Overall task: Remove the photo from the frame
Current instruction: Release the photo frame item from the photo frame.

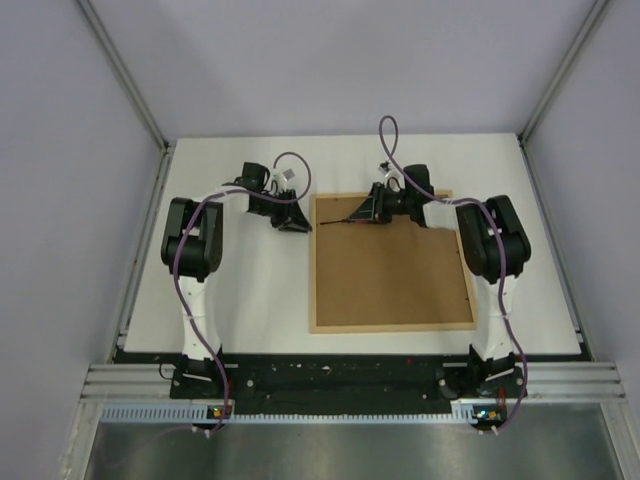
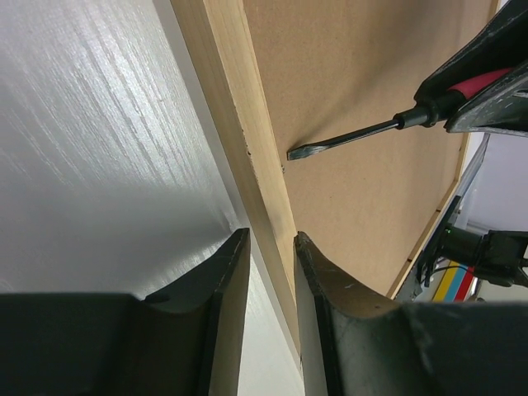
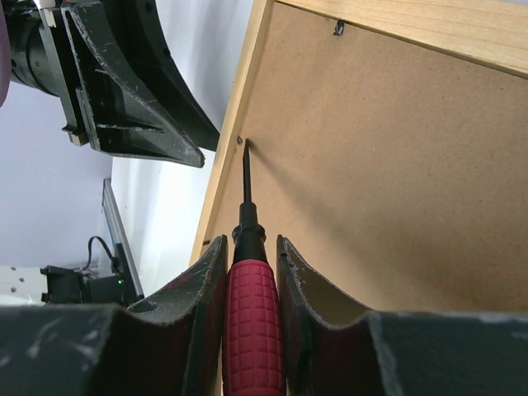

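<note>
Top view, frame: large light-wood rectangular picture frame (image 1: pixel 392 327) lies face down on the white table (image 1: pixel 250 300), brown backing board (image 1: pixel 390 275) uppermost; photo hidden.
Top view, grippers: left gripper (image 1: pixel 293 222) is just off the frame's 9 o'clock rail; right gripper (image 1: pixel 368 212) is over the board's far part.
Left wrist: jaws apart with a narrow gap; the rail (image 2: pixel 239 107) runs off toward 12 o'clock.
Right wrist: right gripper (image 3: pixel 249 243) is clamped on a red-handled screwdriver (image 3: pixel 252 330), blade pointing to 12 o'clock, tip at the rail's inner edge.
</note>
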You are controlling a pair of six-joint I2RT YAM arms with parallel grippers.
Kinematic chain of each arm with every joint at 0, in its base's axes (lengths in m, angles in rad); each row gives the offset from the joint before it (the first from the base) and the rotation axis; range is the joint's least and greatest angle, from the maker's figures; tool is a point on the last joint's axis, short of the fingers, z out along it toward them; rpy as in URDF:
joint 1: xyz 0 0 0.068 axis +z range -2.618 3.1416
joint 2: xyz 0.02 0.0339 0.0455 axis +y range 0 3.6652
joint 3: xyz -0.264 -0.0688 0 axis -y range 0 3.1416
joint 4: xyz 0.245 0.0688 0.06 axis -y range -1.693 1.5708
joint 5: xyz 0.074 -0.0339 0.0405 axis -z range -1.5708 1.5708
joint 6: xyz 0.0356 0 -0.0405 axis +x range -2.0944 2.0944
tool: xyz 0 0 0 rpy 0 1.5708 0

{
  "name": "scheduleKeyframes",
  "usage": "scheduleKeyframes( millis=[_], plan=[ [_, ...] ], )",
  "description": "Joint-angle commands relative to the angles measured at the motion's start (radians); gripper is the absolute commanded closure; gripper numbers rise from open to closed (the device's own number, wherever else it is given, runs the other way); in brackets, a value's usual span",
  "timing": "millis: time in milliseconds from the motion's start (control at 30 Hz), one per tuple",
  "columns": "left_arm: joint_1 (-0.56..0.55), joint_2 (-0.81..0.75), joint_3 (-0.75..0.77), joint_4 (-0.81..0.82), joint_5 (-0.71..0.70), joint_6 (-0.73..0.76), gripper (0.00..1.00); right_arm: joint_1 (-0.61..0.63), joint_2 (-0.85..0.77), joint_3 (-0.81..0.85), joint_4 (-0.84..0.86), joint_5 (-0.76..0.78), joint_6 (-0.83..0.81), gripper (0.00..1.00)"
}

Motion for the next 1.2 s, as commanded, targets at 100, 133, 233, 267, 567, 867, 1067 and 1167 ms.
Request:
scheduleKeyframes(
  millis=[100,133,233,267,567,867,1067,1167],
  plan=[
    [-0.003,-0.002,0.011,0.033,0.009,-0.015,0.69,0.019,0.045,0.045,-0.013,-0.021,0.017,1.0],
    [-0.005,0.0,0.014,0.035,0.009,-0.017,0.69,0.018,0.047,0.043,-0.013,-0.021,0.019,1.0],
    [-0.008,-0.002,0.016,0.032,0.005,-0.017,0.7,0.018,0.058,0.051,-0.016,-0.046,0.045,1.0],
    [-0.008,-0.002,0.017,0.032,0.003,-0.017,0.7,0.018,0.064,0.051,-0.013,-0.052,0.056,1.0],
    [-0.014,0.003,0.028,0.019,-0.014,-0.014,0.73,0.018,0.07,0.043,0.03,-0.095,0.1,1.0],
    [-0.019,-0.002,0.031,0.015,-0.015,-0.012,0.74,0.018,0.081,0.054,0.021,-0.069,0.103,1.0],
    [-0.022,-0.005,0.029,0.013,-0.015,-0.012,0.75,0.018,0.079,0.06,0.021,-0.055,0.108,1.0],
    [-0.022,-0.006,0.032,0.012,-0.015,-0.011,0.76,0.016,0.076,0.057,0.016,-0.047,0.106,1.0]
  ],
)
